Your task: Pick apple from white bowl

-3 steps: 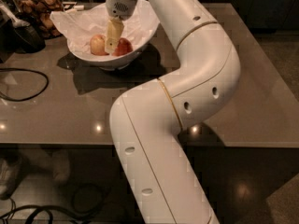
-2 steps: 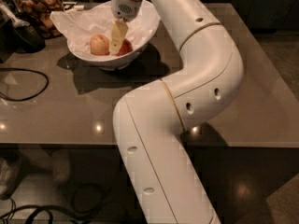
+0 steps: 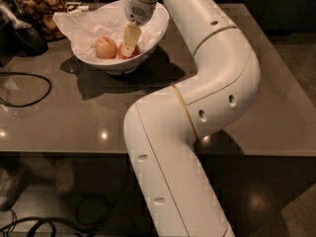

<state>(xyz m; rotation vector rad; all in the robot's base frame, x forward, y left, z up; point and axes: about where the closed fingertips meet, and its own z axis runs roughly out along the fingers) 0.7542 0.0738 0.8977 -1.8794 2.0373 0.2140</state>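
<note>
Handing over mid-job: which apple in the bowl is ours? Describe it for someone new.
On the grey table, find the paper-lined white bowl at the far left. Two apples lie inside, with the gripper down over one. Ours is that red apple on the right, not the paler yellowish apple beside it.

Pincer at apple in white bowl

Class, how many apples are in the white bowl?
2: the pale apple on the left, the red apple beside it, partly behind the gripper. Crumpled paper may hide more.
</note>
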